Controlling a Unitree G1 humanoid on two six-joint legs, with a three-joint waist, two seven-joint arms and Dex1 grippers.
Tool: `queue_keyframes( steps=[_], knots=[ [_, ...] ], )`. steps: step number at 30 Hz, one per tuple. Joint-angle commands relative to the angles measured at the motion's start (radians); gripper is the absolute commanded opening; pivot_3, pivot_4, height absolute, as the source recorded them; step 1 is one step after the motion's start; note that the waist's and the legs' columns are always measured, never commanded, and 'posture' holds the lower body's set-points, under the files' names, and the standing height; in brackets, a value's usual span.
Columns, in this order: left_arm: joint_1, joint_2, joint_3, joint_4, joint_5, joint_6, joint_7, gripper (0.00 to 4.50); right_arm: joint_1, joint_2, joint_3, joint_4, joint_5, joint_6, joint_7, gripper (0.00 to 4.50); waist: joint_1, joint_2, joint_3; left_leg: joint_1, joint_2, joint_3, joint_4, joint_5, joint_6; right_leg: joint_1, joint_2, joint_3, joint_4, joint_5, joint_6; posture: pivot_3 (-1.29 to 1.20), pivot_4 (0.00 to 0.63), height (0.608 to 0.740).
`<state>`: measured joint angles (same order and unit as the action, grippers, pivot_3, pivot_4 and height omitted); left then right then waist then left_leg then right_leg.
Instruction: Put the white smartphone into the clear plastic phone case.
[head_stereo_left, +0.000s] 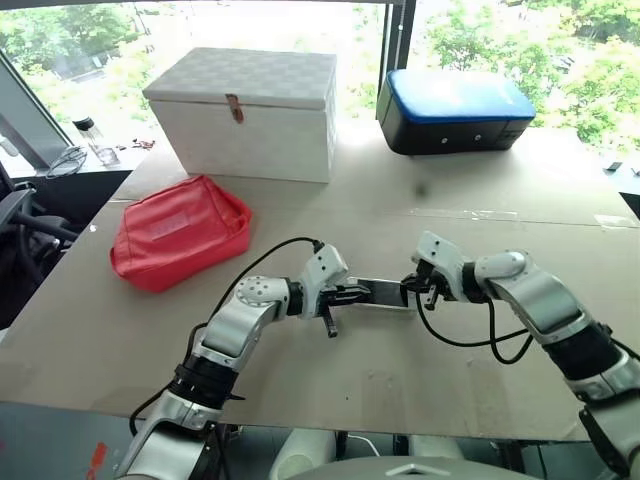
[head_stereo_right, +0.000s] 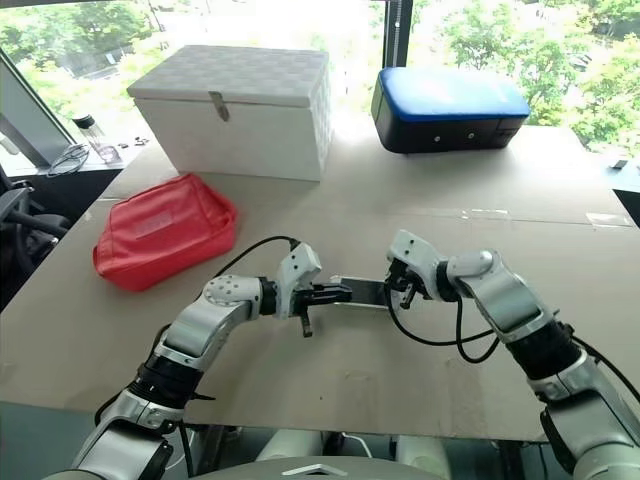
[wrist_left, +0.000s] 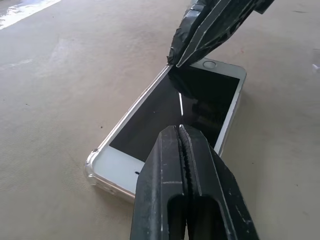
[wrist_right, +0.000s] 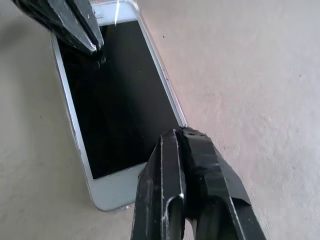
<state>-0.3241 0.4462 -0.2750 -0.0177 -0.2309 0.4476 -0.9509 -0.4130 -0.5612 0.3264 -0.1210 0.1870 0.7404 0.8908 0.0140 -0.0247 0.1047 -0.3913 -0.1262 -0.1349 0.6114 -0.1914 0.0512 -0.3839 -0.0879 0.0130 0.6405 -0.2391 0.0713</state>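
The white smartphone (wrist_left: 175, 125) lies screen up on the bench (head_stereo_left: 400, 180), sitting in the clear plastic phone case (wrist_left: 102, 175), whose rim shows around its corners. Its long axis runs side to side across the robot's front, between the two arms; the home-button end points toward the right tool (head_stereo_left: 428, 283). The left tool (head_stereo_left: 345, 294) presses at the opposite end. Both tools are closed, empty, tips on the phone; each is equally near.

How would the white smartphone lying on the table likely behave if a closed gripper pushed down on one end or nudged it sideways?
The white smartphone looks flat and rigid, so it probably won't bend. Its glossy screen may let fingertips slip. Lying flat on the table, it should slide, not roll.
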Motion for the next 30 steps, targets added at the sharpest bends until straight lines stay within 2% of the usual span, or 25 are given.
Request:
queue_keyframes(
  steps=[1,2,4,6,11,16,22,23,28,30],
  knots=[
    [0.011,0.008,-0.005,-0.014,0.005,-0.005,-0.003,0.03,0.072,0.035,-0.115,-0.049,0.128,-0.034,0.035,0.00,-0.001,0.006,0.007,-0.001,0.000,0.000,0.000,0.000,0.000,0.000,0.000,0.000,0.000,0.000,0.000,0.00,0.150,0.740],
    [0.012,0.008,-0.006,-0.016,0.007,-0.005,-0.002,0.03,0.079,0.049,-0.166,-0.079,0.177,-0.017,0.033,0.00,-0.002,0.014,0.012,-0.004,0.000,0.000,0.001,0.000,0.000,-0.003,0.000,0.001,-0.001,0.000,0.000,0.00,0.150,0.740],
    [0.010,0.006,-0.006,-0.011,0.011,-0.012,0.001,0.03,0.103,0.047,-0.214,-0.139,0.243,0.011,0.043,0.00,-0.001,0.016,0.016,-0.009,0.000,0.002,0.000,0.000,0.001,-0.010,-0.001,0.001,0.000,0.001,0.000,0.00,0.150,0.740],
    [0.004,0.005,-0.006,-0.003,0.012,-0.018,0.001,0.03,0.125,0.012,-0.208,-0.176,0.249,0.033,0.048,0.00,0.000,0.017,0.017,-0.013,0.000,0.000,0.000,0.000,0.000,-0.015,0.000,0.000,0.002,0.005,-0.001,0.00,0.150,0.740],
    [-0.003,0.003,-0.009,0.006,0.015,-0.031,-0.003,0.03,0.140,-0.133,-0.050,-0.175,0.121,0.025,0.066,0.00,0.001,0.016,0.017,-0.024,-0.001,0.000,0.002,0.000,0.000,-0.025,0.000,-0.001,0.001,0.005,-0.001,0.00,0.150,0.740],
    [-0.008,-0.007,-0.014,0.019,0.017,-0.054,-0.005,0.03,0.080,-0.199,0.190,-0.025,-0.063,-0.048,0.129,0.00,0.000,0.012,0.015,-0.022,-0.001,0.001,0.002,-0.001,0.000,-0.023,-0.001,-0.001,0.001,0.002,0.001,0.00,0.150,0.740],
    [-0.005,-0.018,-0.015,0.023,0.024,-0.070,0.004,0.03,0.039,-0.191,0.386,0.137,-0.230,-0.099,0.208,0.00,-0.001,0.006,0.009,-0.003,0.000,-0.001,0.000,-0.002,0.001,-0.002,-0.001,-0.002,-0.002,-0.001,0.000,0.00,0.150,0.740],
    [-0.002,-0.020,-0.016,0.020,0.026,-0.070,0.006,0.03,0.045,-0.188,0.403,0.159,-0.251,-0.120,0.217,0.00,0.000,0.002,0.004,-0.003,0.000,-0.001,0.000,-0.003,0.001,-0.001,-0.001,-0.002,-0.002,-0.002,0.000,0.00,0.150,0.740],
    [0.008,-0.024,-0.011,0.014,0.032,-0.072,0.005,0.03,0.092,-0.198,0.384,0.153,-0.277,-0.145,0.251,0.00,0.002,-0.005,-0.004,0.003,0.000,-0.001,0.000,-0.004,0.003,0.007,-0.002,-0.001,-0.004,-0.002,-0.001,0.00,0.150,0.740],
    [0.010,-0.028,-0.006,0.016,0.036,-0.086,0.011,0.03,0.117,-0.145,0.303,0.170,-0.256,-0.189,0.167,0.00,0.003,-0.007,-0.008,0.003,0.000,-0.001,0.000,-0.004,0.003,0.008,-0.002,-0.001,-0.004,-0.002,-0.001,0.00,0.150,0.740]
  ],
)
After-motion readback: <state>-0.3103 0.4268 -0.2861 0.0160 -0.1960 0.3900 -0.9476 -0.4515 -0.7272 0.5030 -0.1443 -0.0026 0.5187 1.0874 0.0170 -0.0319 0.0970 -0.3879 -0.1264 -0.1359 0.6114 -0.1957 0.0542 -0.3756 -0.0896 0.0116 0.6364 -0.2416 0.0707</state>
